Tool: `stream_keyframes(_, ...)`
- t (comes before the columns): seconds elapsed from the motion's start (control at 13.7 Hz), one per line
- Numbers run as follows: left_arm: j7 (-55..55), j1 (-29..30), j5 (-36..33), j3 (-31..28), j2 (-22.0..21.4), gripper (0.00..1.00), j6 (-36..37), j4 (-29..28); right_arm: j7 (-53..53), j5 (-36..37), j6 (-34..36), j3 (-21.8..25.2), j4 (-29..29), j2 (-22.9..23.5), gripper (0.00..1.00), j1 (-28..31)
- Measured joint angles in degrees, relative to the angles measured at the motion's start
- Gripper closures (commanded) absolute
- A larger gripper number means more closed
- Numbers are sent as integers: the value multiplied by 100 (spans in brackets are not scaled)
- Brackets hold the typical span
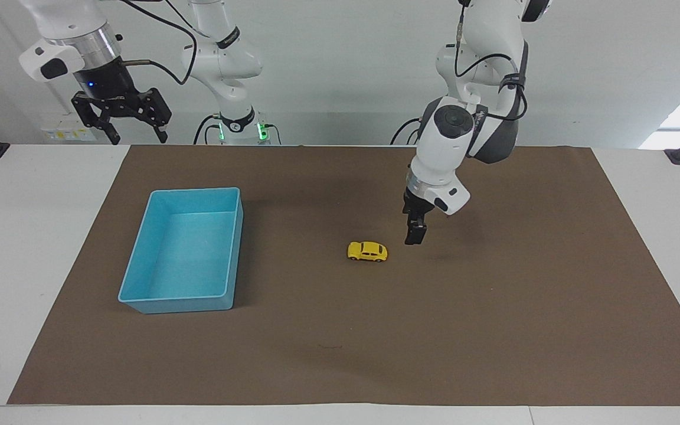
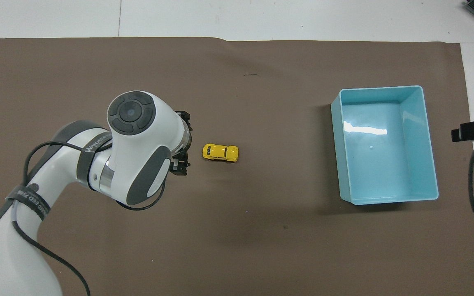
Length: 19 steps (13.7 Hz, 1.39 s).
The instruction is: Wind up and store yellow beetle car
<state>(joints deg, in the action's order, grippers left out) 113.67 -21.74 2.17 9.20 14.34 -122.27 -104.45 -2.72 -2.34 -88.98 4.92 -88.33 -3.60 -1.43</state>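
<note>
Right gripper (image 1: 132,133), fingers spread wide, waits raised above the table edge at the right arm's end. Blue bin (image 1: 139,258) sits on the brown mat (image 1: 493,330) toward that same end. Yellow beetle car (image 1: 367,251) stands on its wheels mid-mat, well apart from the bin. Left gripper (image 1: 414,235) hangs just beside the car, not touching it; its fingers are apart.
</note>
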Motion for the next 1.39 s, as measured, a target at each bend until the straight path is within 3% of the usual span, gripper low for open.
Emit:
stream_keyframes(0.44, 495, -422, -130, -9, 402, 0, -404, 24, 0, 0, 0, 0, 0, 0, 0, 0)
stream_keyframes(0.73, 1177, -819, -759, -8, 1114, 0, -508, 429, 0, 0, 0, 0, 0, 0, 0, 0)
stream_keyframes(0.95, 1185, -791, -773, -66, 1258, 0, -523, 551, 0, 0, 0, 0, 0, 0, 0, 0)
stream_keyframes(1.03, 1185, -789, -773, -82, 1262, 11, -525, 561, 0, 0, 0, 0, 0, 0, 0, 0)
stream_keyframes(1.17, 1185, -789, -773, -86, 1264, 57, -525, 565, 0, 0, 0, 0, 0, 0, 0, 0)
stream_keyframes(1.25, 1185, -789, -773, -86, 1265, 73, -525, 566, 0, 0, 0, 0, 0, 0, 0, 0)
stream_keyframes(1.39, 1190, -789, -773, -88, 1266, 76, -543, 574, 0, 0, 0, 0, 0, 0, 0, 0)
